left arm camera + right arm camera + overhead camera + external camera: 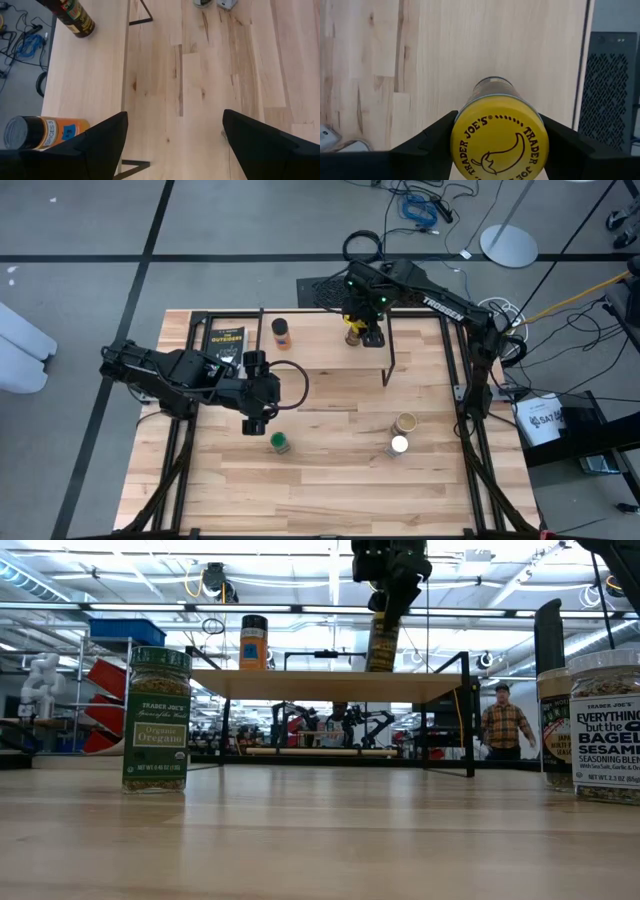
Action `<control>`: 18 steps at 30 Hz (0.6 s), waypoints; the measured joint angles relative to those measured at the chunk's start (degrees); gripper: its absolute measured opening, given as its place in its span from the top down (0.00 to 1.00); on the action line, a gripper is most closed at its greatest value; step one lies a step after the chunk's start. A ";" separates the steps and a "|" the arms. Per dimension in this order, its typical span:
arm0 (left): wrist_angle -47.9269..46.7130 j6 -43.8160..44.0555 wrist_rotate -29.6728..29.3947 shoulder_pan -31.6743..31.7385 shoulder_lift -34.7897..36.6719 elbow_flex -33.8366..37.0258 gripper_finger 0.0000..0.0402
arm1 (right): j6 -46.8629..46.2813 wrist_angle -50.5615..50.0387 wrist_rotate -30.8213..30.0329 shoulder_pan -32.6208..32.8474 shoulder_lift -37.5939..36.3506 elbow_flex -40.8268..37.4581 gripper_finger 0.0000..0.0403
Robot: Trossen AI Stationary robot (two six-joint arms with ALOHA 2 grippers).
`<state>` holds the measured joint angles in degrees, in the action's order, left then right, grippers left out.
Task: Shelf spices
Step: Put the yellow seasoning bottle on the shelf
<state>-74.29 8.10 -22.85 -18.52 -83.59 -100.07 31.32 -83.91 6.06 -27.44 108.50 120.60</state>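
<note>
Right pincer (497, 145) grasping yellow-lidded jar (499, 142) over shelf (335, 686), orange jar (254, 642) standing there, left pincer (172, 142) released

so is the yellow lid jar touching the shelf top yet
Cannot tell. The low view shows the right end effector holding the yellow-lidded jar tilted, its base level with the shelf plank; no gap or contact shows plainly.

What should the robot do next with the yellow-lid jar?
Probably lower it a little and let go. The right gripper holds the yellow-lid jar by its top, with the jar's bottom just at the shelf, beside the orange jar already standing there.
</note>
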 joint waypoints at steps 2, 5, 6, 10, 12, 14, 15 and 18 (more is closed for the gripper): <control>-0.02 0.00 -0.02 0.00 0.00 0.00 0.16 | -0.06 -0.80 0.01 0.00 0.06 0.00 0.43; -0.04 0.00 -0.02 0.00 0.00 0.00 0.16 | -0.06 -0.81 0.03 0.02 0.04 0.00 0.43; -0.04 0.00 -0.02 0.00 0.00 0.00 0.16 | -0.02 -0.83 0.03 0.02 0.04 0.00 0.43; -0.06 -0.01 -0.04 0.00 0.00 0.00 0.16 | 0.78 -0.99 -0.13 0.02 0.04 0.00 0.43; -0.06 0.00 -0.04 0.00 0.00 0.00 0.16 | 0.91 -0.81 -0.15 0.02 0.09 0.00 0.43; -0.06 0.00 -0.07 0.01 0.00 0.00 0.16 | 1.01 -0.88 -0.15 -0.04 0.19 0.00 0.43; -0.06 0.00 -0.07 0.00 0.00 0.00 0.16 | 1.03 -0.89 -0.14 -0.16 0.25 0.00 0.43; -0.06 0.00 -0.07 0.00 0.00 0.00 0.16 | 1.20 -0.79 -0.26 -0.26 0.55 0.00 0.43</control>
<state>-74.35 8.10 -22.92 -18.52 -83.59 -100.07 32.52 -84.70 5.80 -27.70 109.04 120.60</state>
